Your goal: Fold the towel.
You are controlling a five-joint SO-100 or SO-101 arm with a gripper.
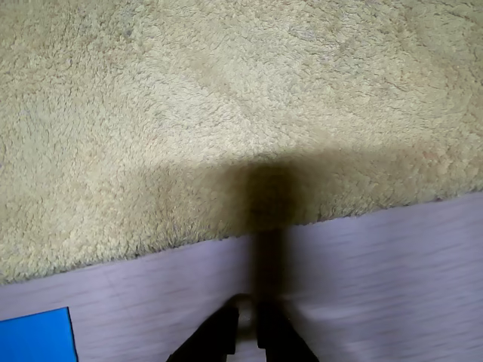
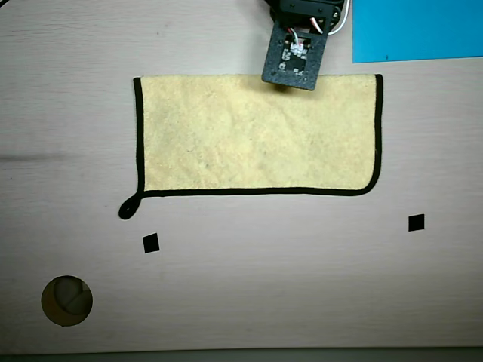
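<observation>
A fluffy yellow towel (image 2: pixel 256 136) with a black border on its left, near and right edges lies flat on the pale wooden table (image 2: pixel 264 286). A black loop (image 2: pixel 128 207) sticks out at its lower left corner in the overhead view. The towel fills the upper part of the wrist view (image 1: pixel 226 113). My gripper (image 1: pixel 245 332) hovers over bare table just off the towel's borderless edge, its two dark fingers close together and holding nothing. In the overhead view the arm's wrist board (image 2: pixel 294 56) sits over the middle of the towel's top edge and hides the fingers.
A blue sheet (image 2: pixel 415 30) lies at the top right of the overhead view, and its corner shows in the wrist view (image 1: pixel 36 338). Two black square markers (image 2: pixel 151 243) (image 2: pixel 416 222) and a round hole (image 2: pixel 66 300) lie on the table below the towel.
</observation>
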